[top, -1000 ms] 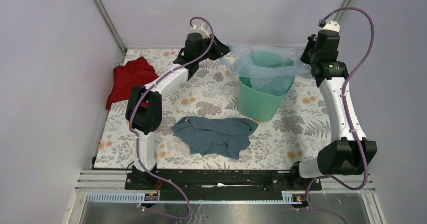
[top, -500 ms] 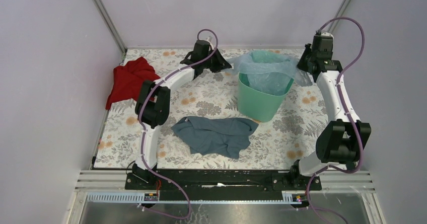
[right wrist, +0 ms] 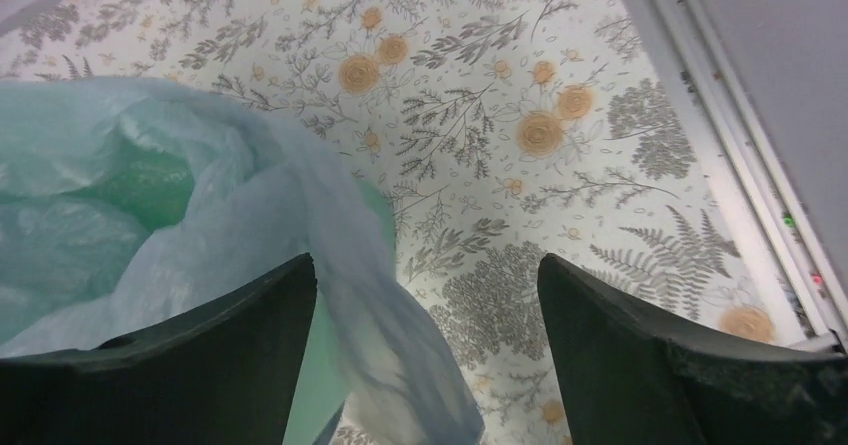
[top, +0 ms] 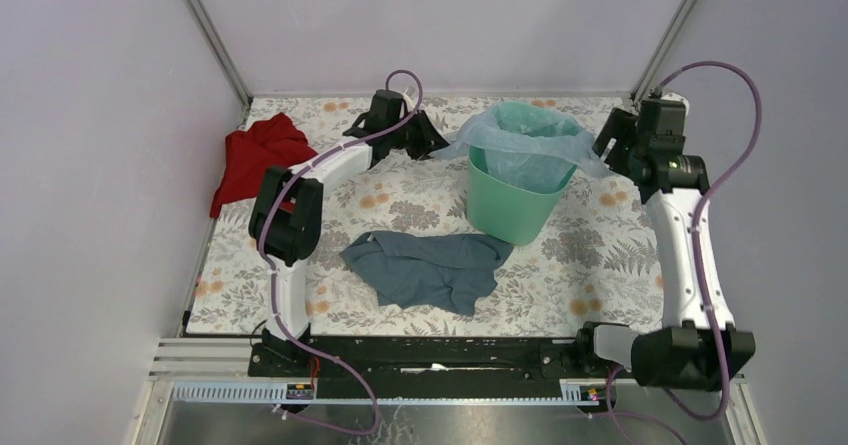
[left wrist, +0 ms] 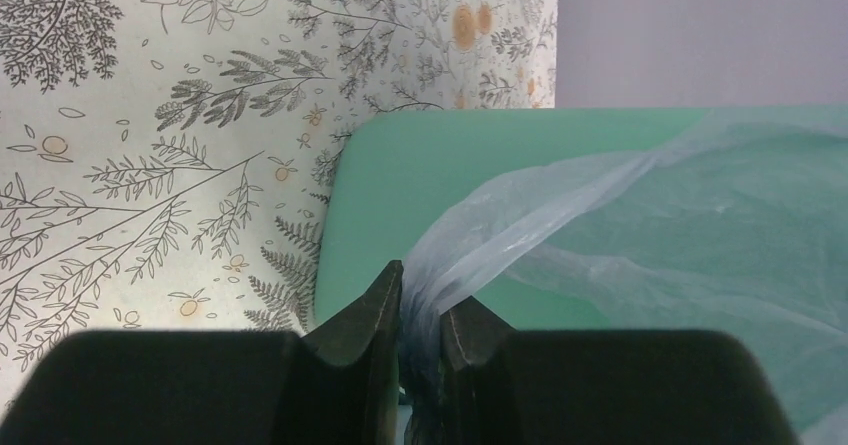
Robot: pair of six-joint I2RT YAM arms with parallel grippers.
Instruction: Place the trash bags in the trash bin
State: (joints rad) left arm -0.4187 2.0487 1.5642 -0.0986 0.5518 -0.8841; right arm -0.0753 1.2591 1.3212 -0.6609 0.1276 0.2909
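Note:
The mint-green trash bin (top: pixel 512 205) stands upright at the back of the table, right of centre. The pale-blue trash bag (top: pixel 528 141) lines its mouth and drapes over the rim on both sides. My left gripper (top: pixel 427 145) is just left of the bin, shut on a bunched corner of the bag (left wrist: pixel 560 205) in front of the bin's side (left wrist: pixel 420 175). My right gripper (top: pixel 610 148) is to the right of the bin, open wide. A loose flap of the bag (right wrist: pixel 330 225) hangs between its fingers, touching neither.
A grey-blue cloth (top: pixel 430 268) lies crumpled in front of the bin. A red cloth (top: pixel 258 155) sits at the table's left edge. The back wall and the corner posts stand close behind both grippers.
My right gripper has opened and let go of the bag's right edge. Both grippers have come down beside the bin, and the bag now lies lower around the rim.

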